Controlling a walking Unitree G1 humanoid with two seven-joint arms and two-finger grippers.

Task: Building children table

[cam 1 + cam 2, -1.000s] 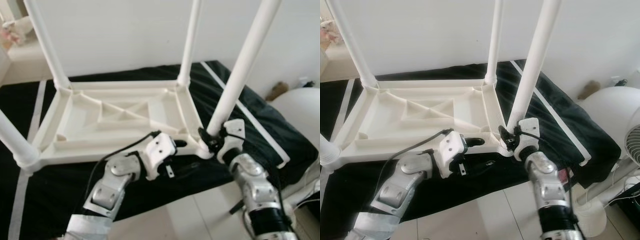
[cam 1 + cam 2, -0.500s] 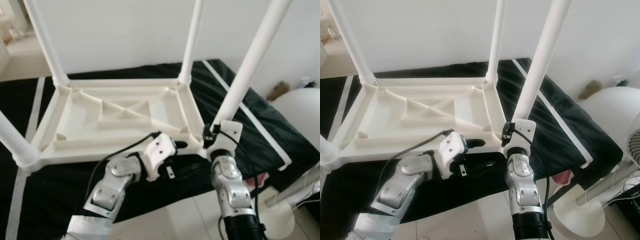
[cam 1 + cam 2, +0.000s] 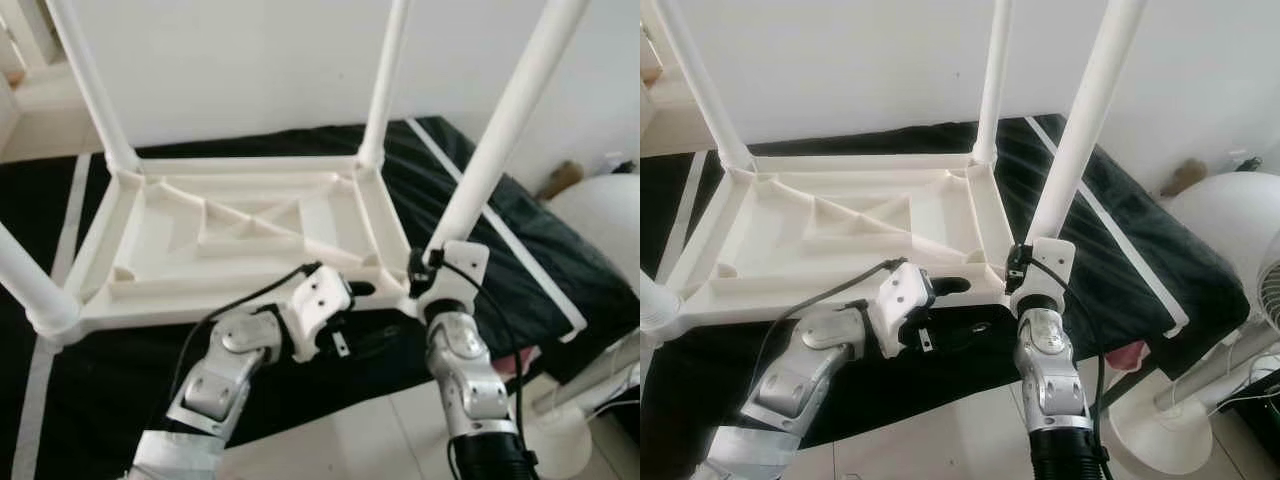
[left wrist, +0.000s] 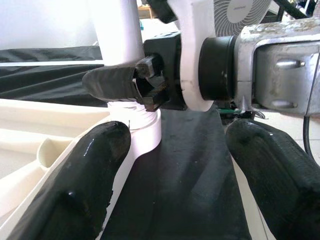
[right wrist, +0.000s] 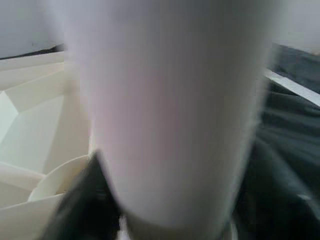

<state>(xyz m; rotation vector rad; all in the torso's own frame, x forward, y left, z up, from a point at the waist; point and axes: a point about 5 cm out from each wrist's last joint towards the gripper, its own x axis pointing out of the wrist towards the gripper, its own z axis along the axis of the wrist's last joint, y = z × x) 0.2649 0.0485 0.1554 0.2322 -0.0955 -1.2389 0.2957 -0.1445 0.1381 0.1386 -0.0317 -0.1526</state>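
Note:
A white plastic children's table lies upside down on a black mat, its legs pointing up. My right gripper is shut on the near right leg just above its socket at the table's corner; the leg is blurred and very close in the right wrist view. My left gripper hovers open at the table's front edge, just left of that corner. In the left wrist view its fingers straddle bare mat, with one near the frame's edge, and the right gripper's finger presses on the leg base.
The black mat has white stripes and ends at a pale tiled floor under my arms. A white standing fan with its round base and cables stands close on the right. A white wall rises behind the table.
My right forearm has swung leftward around the near right leg while its gripper stayed at the leg's base. The left arm has stayed put.

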